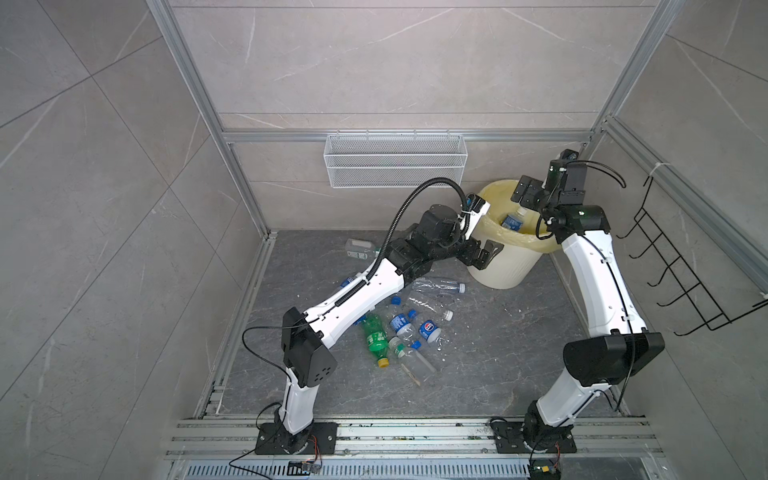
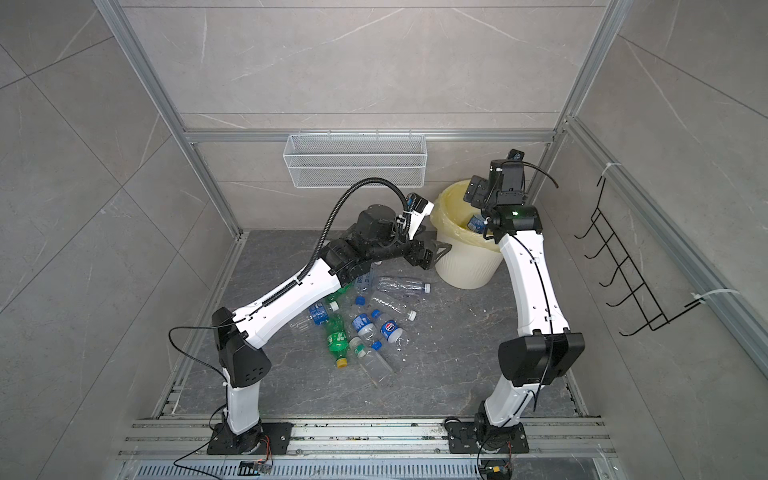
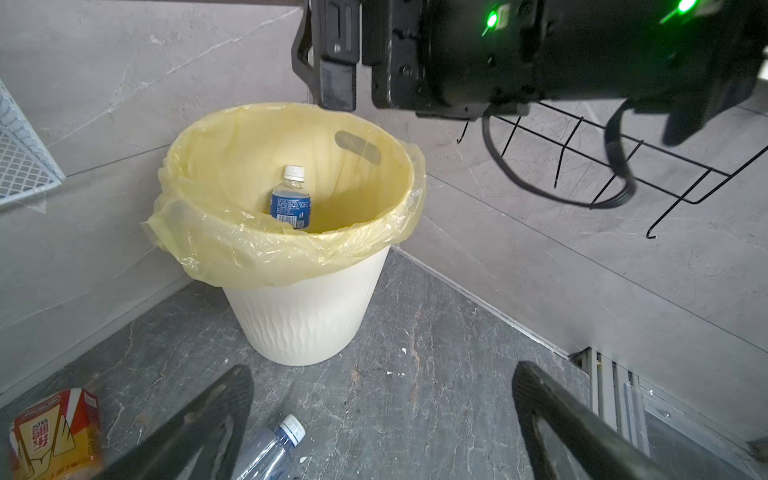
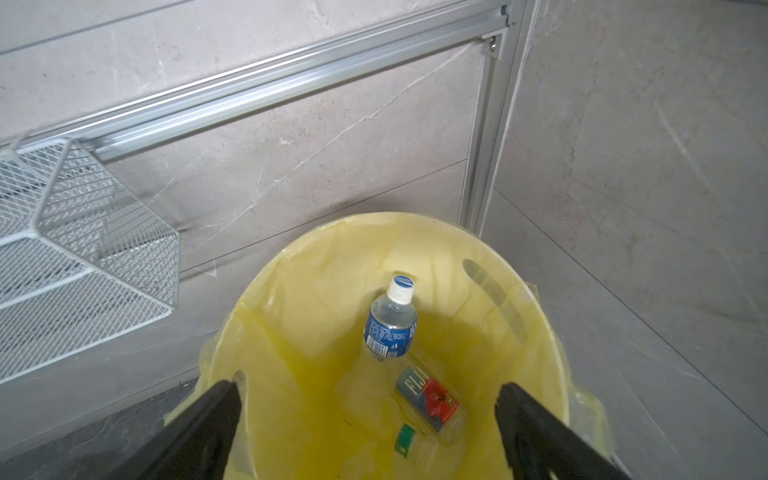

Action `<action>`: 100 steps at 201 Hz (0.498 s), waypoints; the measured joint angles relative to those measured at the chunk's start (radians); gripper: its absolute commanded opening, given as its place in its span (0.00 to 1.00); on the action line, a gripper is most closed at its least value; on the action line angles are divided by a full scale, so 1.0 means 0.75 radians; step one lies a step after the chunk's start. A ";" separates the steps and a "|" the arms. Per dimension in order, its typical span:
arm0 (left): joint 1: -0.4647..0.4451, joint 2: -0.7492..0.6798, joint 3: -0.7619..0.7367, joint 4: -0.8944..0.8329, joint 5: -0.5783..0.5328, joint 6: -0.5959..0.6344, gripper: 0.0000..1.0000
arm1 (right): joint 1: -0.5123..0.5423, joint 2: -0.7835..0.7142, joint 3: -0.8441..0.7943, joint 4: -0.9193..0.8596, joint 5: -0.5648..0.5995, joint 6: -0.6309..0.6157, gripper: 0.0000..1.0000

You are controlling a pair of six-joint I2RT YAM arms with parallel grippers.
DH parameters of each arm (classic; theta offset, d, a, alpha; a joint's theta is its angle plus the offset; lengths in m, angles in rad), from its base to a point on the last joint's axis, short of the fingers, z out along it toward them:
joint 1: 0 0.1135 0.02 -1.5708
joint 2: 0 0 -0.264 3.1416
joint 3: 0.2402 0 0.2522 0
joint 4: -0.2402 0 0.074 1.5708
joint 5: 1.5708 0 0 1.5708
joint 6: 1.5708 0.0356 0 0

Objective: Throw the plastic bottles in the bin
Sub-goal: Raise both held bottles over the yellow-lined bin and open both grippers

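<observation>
The cream ribbed bin [image 1: 498, 270] [image 2: 467, 270] [image 3: 307, 324] with its pale yellow bag stands in the back right corner. Inside it a blue-labelled plastic bottle [image 1: 513, 221] [image 2: 476, 223] [image 3: 291, 203] [image 4: 390, 328] leans upright, above a Fiji bottle [image 4: 430, 399] and a green-labelled one [image 4: 405, 440]. My right gripper [image 1: 527, 193] [image 2: 478, 192] [image 4: 370, 384] hangs open over the bin mouth, empty. My left gripper [image 1: 486, 253] [image 2: 434, 253] [image 3: 382, 368] is open and empty, raised beside the bin. Several plastic bottles [image 1: 401, 324] [image 2: 365, 324] lie on the floor, one green [image 1: 374, 340] [image 2: 337, 340].
A white wire mesh basket [image 1: 395, 160] [image 4: 83, 257] hangs on the back wall. A black wire rack [image 1: 685, 266] [image 3: 623, 166] hangs on the right wall. A clear bottle [image 3: 270, 453] and an orange-labelled container [image 3: 54, 432] lie near the left gripper. Another bottle [image 1: 359, 248] lies at back left.
</observation>
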 measured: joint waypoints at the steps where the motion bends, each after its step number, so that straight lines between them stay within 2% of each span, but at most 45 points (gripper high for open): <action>1: 0.000 0.000 -0.002 0.000 0.000 0.000 1.00 | 0.001 0.000 0.001 0.000 -0.001 0.001 1.00; 100: 0.001 -0.013 -0.153 -0.034 -0.115 -0.004 1.00 | 0.000 -0.043 -0.026 -0.010 -0.095 0.061 1.00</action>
